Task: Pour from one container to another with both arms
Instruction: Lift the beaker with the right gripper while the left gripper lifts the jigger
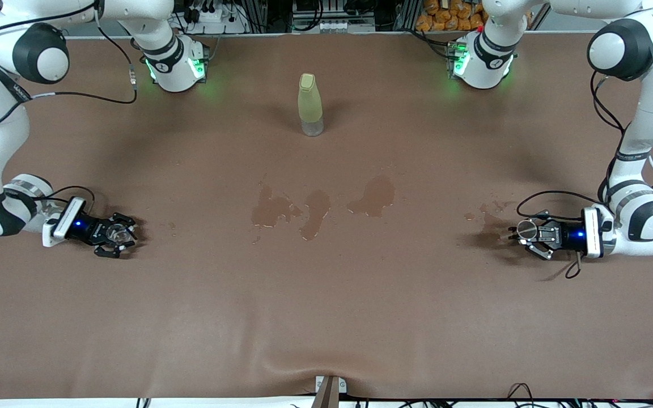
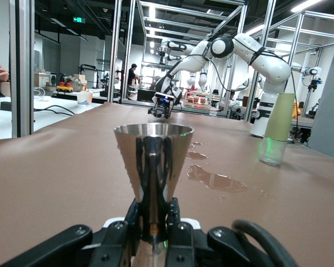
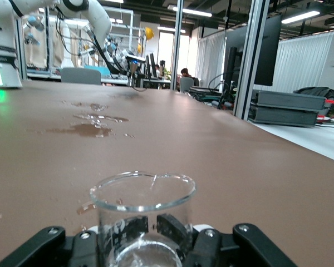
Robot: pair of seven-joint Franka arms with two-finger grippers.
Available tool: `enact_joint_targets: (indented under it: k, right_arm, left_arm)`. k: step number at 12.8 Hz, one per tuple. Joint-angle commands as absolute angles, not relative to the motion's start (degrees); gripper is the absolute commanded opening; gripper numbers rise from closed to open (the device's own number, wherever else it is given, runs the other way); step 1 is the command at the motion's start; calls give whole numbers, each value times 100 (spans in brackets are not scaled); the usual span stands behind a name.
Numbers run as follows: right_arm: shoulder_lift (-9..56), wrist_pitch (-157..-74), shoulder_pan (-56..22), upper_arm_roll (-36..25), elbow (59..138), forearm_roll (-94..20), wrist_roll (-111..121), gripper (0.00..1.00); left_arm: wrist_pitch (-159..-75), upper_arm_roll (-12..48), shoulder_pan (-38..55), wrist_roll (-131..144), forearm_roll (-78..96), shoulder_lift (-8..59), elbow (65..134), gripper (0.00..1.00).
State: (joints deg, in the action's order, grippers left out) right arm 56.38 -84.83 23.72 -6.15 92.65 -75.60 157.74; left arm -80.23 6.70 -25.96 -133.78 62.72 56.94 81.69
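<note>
Right gripper, lower left of front view: clamped on small clear glass cup. Left gripper, lower right: clamped on shiny conical metal vessel. Only the right one low at table.

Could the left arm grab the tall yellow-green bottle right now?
Probably not: the left gripper is shut on the shiny metal cup, so it has no free fingers for the bottle.

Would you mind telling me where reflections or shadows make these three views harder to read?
Front view: dark shadows pool under both grippers; the glass cup nearly vanishes. Left wrist view: the steel vessel mirrors its surroundings, and the spilled puddle glares. Right wrist view: the cup's rim catches light, the background windows wash out.
</note>
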Motion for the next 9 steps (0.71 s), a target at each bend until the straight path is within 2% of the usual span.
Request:
enact_joint_targets:
  k: [1,9]
  right_arm:
    - [5572,-8149,2268,-668,9352,-7708,16016,0]
    - [4932,-7612,1838,-677,9387,-7699,14671,0]
  left_arm:
    - [-8121,685,-2575,-13271,6398,5484,8253,0]
    - [-8341,668,-2505,-13420,6442,5555,8262,0]
